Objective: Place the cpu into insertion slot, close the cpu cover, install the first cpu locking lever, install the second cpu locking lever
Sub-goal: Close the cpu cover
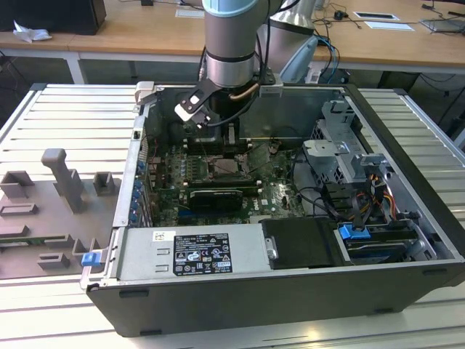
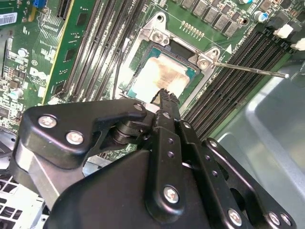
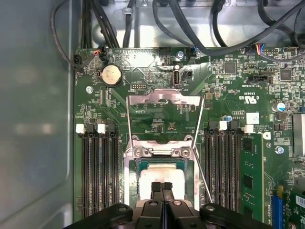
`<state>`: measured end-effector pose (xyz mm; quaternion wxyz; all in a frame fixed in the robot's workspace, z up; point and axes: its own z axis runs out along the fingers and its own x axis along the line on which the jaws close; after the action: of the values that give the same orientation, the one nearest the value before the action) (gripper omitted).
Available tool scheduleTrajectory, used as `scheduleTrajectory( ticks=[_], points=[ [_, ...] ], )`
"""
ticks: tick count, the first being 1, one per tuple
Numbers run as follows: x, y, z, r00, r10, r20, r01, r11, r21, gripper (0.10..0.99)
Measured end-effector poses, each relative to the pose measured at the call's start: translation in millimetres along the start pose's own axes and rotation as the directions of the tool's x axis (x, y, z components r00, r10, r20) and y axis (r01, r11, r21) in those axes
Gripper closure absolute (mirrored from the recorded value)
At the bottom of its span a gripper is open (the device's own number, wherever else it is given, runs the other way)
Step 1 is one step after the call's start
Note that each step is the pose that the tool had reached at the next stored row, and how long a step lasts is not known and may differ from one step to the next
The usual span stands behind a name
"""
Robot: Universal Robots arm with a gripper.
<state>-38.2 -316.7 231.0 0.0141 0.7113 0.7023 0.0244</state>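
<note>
Jaws closed together, apparently holding nothing; the gripper (image 3: 162, 186) sits over the cpu (image 3: 147, 176), seated in the insertion slot (image 3: 143, 152), with the cpu cover (image 3: 164, 98) open beyond it. Pressing off-centre could skew the cpu.

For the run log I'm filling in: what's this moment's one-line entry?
gripper: shut, tips at chip | chip: lying flat in socket | cover: open, not yet closed

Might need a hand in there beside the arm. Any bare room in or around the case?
Free: ribbed table camera-side of the grey fixture tray, and past the case on the exterior view's right. Crowded inside: gripper over the cpu, memory slots flanking it, cables at the drive end.
</note>
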Motion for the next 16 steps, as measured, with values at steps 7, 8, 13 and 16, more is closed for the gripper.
scheduleTrajectory(
  ticks=[7,8,13,16],
  points=[
    [0.1,2.1,-5.6,1.0,0.0,0.0003,0.0,1.0,0.0,0.98],
    [0.1,2.2,-8.5,1.0,0.0,0.0003,0.0,1.0,0.0,0.98],
    [0.2,4.7,-11.8,1.0,0.0,0.0004,0.0,1.0,0.0,0.98],
    [0.2,7.1,-11.9,1.0,0.0,0.0002,0.0,1.0,0.0,0.98]
  ],
)
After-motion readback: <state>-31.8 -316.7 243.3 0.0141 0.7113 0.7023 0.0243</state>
